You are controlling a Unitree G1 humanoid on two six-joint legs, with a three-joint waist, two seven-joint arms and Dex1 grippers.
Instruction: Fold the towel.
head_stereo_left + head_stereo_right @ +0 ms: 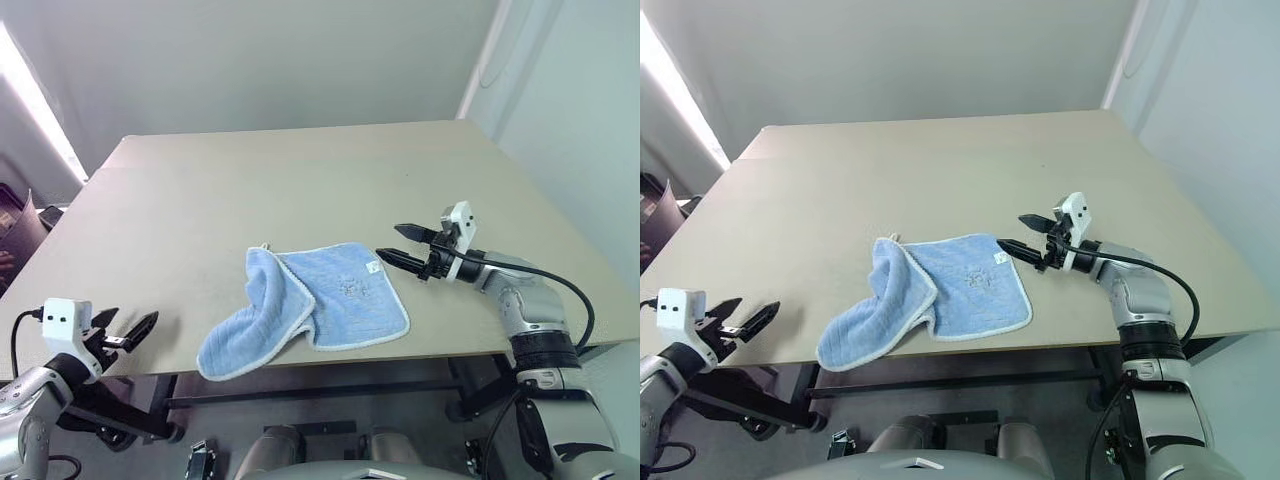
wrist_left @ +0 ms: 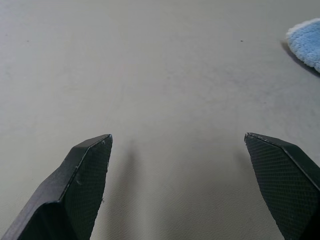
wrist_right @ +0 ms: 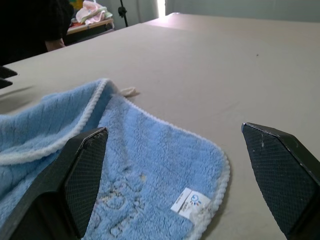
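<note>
The towel (image 1: 345, 295) is a small light blue cloth with white edging, lying near the table's front edge. Its left part is folded over in a loose flap (image 1: 255, 320) whose end droops past the front edge. A white tag (image 3: 190, 202) sits at the towel's far right corner and a short white loop (image 3: 129, 91) at its far edge. My right gripper (image 1: 388, 241) stands open just right of the tag corner, pointing at it and holding nothing. My left gripper (image 1: 128, 322) is open and empty by the table's front left edge, well left of the towel (image 2: 307, 42).
The beige table (image 1: 300, 170) stretches far behind the towel. A purple container (image 1: 15, 215) stands off its left side. In the right wrist view a side table with pink cloth (image 3: 92, 12) stands beyond the far corner.
</note>
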